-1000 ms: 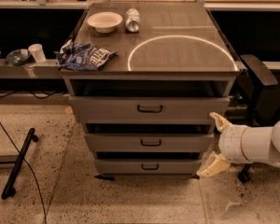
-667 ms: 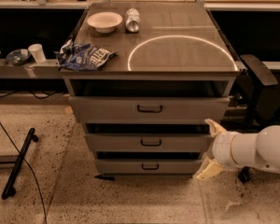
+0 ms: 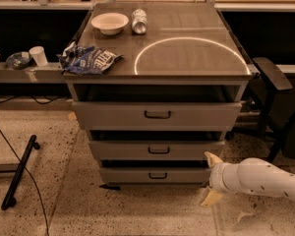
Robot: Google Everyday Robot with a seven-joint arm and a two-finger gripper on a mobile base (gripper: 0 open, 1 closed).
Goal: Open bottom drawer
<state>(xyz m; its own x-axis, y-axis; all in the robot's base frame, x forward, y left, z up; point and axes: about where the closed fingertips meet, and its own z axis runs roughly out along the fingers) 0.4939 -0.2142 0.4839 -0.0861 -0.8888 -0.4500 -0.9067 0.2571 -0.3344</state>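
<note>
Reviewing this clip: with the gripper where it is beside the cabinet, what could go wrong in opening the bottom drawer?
1. The gripper, open, sits off the right end of the bottom drawer, away from its small handle; it may knock the front corner.
2. Its upper finger is close to the middle drawer and could snag that instead.

On your table (image 3: 187,18), the bowl (image 3: 109,22) sits near the back-left corner, with the can (image 3: 139,21) just right of it. The chip bag (image 3: 88,60) lies at the front-left corner. Under the front edge you have the top drawer (image 3: 157,115), below it the middle drawer (image 3: 157,150), then the bottom drawer (image 3: 155,175). Your hand (image 3: 212,178) is just right of the bottom drawer.
</note>
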